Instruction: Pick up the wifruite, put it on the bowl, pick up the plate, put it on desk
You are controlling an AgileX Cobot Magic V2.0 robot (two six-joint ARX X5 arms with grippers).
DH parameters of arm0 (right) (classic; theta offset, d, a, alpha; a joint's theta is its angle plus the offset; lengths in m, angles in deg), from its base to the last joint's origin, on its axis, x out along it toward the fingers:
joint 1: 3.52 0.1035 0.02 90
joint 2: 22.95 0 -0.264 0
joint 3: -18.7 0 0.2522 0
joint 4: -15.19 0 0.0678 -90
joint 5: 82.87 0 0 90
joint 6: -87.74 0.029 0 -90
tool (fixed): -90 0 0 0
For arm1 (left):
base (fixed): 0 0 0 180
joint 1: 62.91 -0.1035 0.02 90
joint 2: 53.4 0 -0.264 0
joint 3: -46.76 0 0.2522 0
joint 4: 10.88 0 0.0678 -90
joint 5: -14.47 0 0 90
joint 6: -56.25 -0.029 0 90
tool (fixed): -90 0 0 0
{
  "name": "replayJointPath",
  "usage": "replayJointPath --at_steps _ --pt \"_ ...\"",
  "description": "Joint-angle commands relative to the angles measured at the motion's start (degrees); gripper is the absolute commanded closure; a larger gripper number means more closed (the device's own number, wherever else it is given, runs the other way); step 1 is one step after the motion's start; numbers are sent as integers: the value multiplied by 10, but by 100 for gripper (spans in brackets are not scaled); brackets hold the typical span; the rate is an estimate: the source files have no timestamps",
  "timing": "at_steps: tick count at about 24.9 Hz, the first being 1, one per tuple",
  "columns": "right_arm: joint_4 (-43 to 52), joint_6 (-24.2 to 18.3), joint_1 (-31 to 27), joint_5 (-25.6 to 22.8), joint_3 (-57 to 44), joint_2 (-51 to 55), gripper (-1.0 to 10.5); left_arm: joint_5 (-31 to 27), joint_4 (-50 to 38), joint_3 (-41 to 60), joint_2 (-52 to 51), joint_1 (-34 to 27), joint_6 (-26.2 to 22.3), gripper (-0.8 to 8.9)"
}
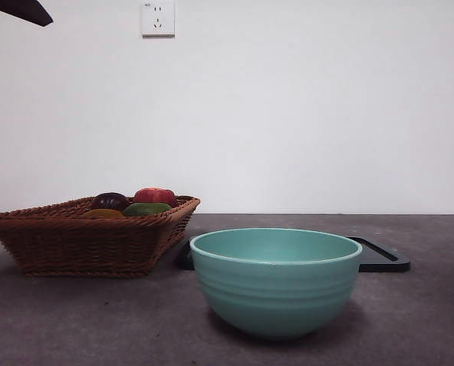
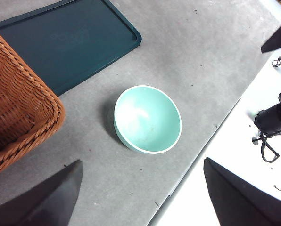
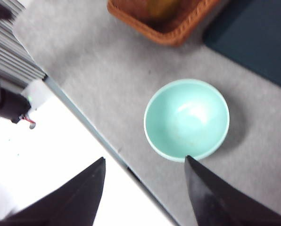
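Here, fruit (image 1: 154, 196) is held in the wicker basket (image 1: 82, 240) at left; the bowl (image 1: 276, 282) sits empty; the left gripper (image 2: 140, 197) is spread wide and the right gripper (image 3: 145, 197) part open.

The front camera looks level across the bench (image 1: 425, 320) close to the bowl (image 1: 276, 286), which both wrist cameras view from high above.

The teal-green bowl (image 1: 276, 280) stands upright and empty on the dark grey desk (image 1: 425, 320), faint ribs ringing its outside, its rim smooth. The desk's matte top is flat and slightly mottled.
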Motion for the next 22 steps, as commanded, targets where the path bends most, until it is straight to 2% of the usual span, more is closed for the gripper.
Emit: replayJointPath --at_steps 1,18,20,22 --pt "-5 -7 6 1 7 -5 680 3 -4 -8 4 3 -7 408" --pt "-5 -7 6 -2 7 -5 680 3 -4 -8 4 3 -7 418" --pt "-5 -7 6 -2 7 -5 687 3 -4 -8 4 3 -7 485" --pt "-5 -7 6 -2 7 -5 767 3 -4 -8 4 3 -7 597"
